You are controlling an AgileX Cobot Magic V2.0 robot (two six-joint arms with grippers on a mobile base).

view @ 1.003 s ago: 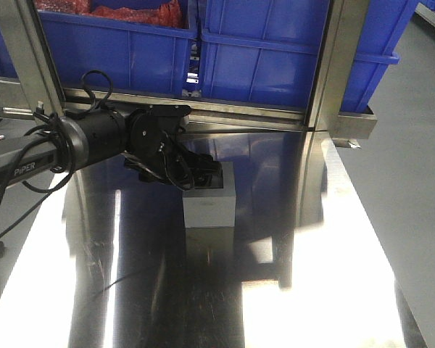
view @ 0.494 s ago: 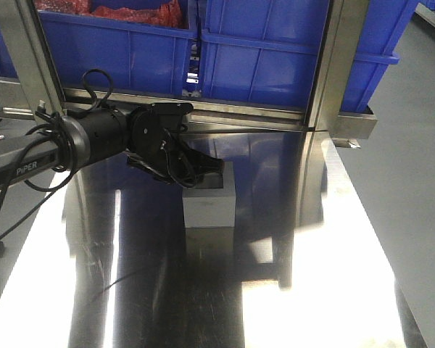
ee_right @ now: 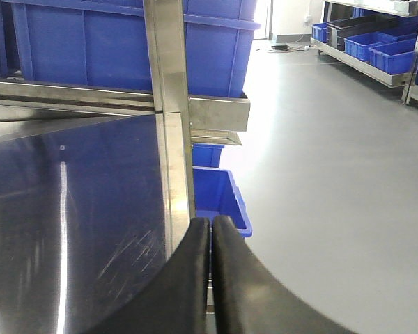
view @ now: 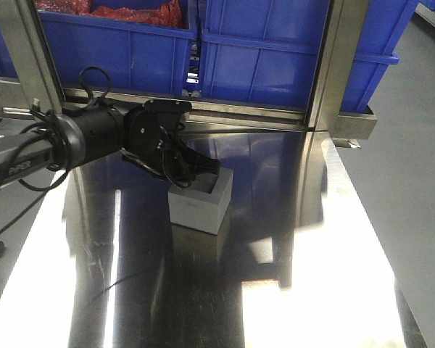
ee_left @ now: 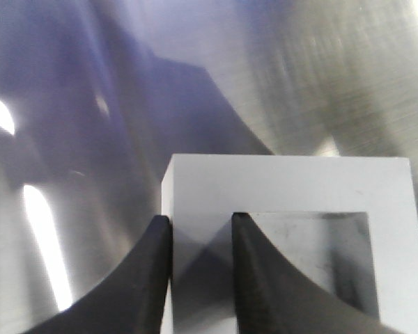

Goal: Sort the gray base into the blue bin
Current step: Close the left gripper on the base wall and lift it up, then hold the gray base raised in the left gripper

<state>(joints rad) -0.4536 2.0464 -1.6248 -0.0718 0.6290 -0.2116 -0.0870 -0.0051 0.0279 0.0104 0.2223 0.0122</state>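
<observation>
Right now your left jaws pinch one wall of the gray block (view: 199,205), tilted midway along the back edge of the desk (view: 312,275); your right jaws are pressed together, empty.

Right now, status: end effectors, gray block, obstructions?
Left end effector shut on matte light-gray cube block, one finger inside recess. Block tilted. Right end effector shut, empty. Steel frame rail fronts blue plastic bins.
</observation>
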